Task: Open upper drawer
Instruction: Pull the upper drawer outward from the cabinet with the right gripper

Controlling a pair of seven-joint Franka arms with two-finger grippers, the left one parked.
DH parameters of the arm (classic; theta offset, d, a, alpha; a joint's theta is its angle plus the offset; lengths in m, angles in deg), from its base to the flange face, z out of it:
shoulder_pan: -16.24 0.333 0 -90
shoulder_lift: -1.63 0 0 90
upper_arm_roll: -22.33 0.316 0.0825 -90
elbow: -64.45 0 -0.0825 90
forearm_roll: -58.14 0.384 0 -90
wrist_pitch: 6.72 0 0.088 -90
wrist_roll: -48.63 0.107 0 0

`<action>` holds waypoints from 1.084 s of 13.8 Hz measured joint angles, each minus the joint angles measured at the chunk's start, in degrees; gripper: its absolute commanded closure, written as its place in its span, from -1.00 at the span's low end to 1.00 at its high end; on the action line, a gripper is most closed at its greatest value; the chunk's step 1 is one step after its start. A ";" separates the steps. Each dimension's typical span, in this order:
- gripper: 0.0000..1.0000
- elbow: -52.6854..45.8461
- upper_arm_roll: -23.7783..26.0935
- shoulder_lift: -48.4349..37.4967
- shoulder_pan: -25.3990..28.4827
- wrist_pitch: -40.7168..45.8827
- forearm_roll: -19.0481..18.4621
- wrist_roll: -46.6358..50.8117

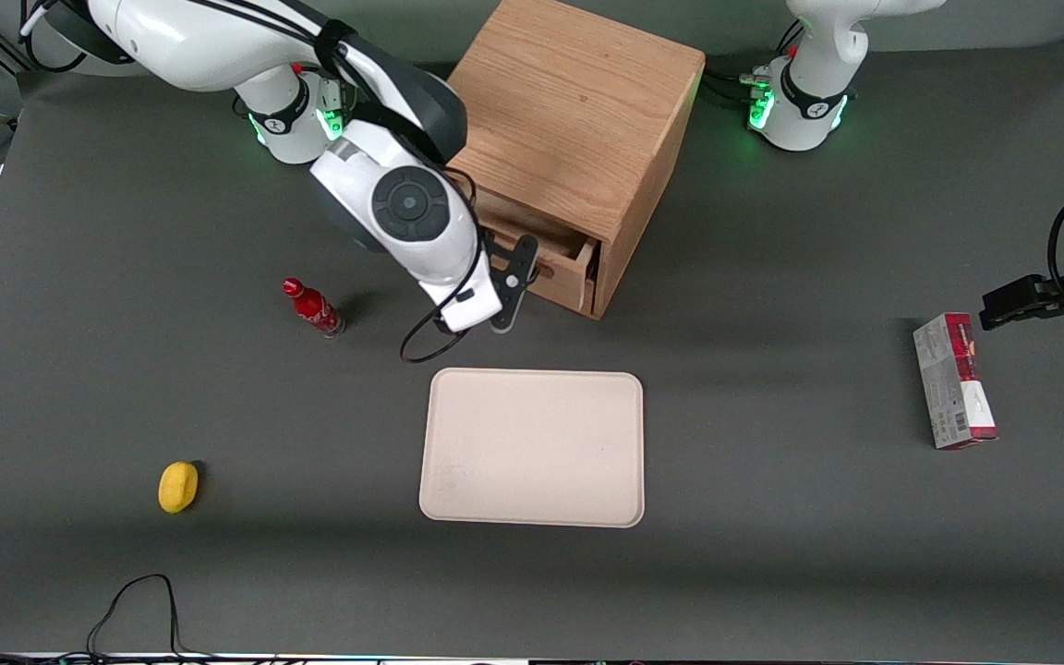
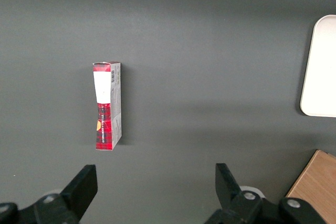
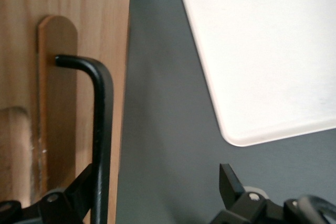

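Note:
The oak cabinet (image 1: pixel 569 111) stands at the back middle of the table. Its upper drawer (image 1: pixel 558 280) is pulled partly out, and its inside shows as a dark gap under the cabinet top. The lower drawer is hidden beneath it. My right gripper (image 1: pixel 512 291) is at the drawer front, open. In the right wrist view the gripper (image 3: pixel 156 174) is spread wide. One finger (image 3: pixel 79 187) sits between the black bar handle (image 3: pixel 102 129) and the drawer front (image 3: pixel 63 108). The other finger (image 3: pixel 227 179) hangs free over the table.
A cream tray (image 1: pixel 532 448) lies nearer the front camera than the cabinet and shows in the right wrist view (image 3: pixel 273 51). A red bottle (image 1: pixel 312 308) and a yellow object (image 1: pixel 178 487) lie toward the working arm's end. A red-and-grey box (image 1: pixel 954 380) lies toward the parked arm's end.

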 measured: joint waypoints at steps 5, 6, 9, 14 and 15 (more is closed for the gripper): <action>-1.00 -3.31 -5.63 0.53 -0.36 0.00 0.00 -6.87; -1.00 -4.07 -6.40 0.78 -0.41 0.00 0.00 -7.94; -1.00 -6.87 -7.80 1.84 -0.69 0.00 0.00 -8.89; -1.00 -12.04 -9.54 4.49 -1.17 0.00 0.00 -9.13; -1.00 -12.81 -9.93 4.76 -1.20 -0.02 0.00 -9.14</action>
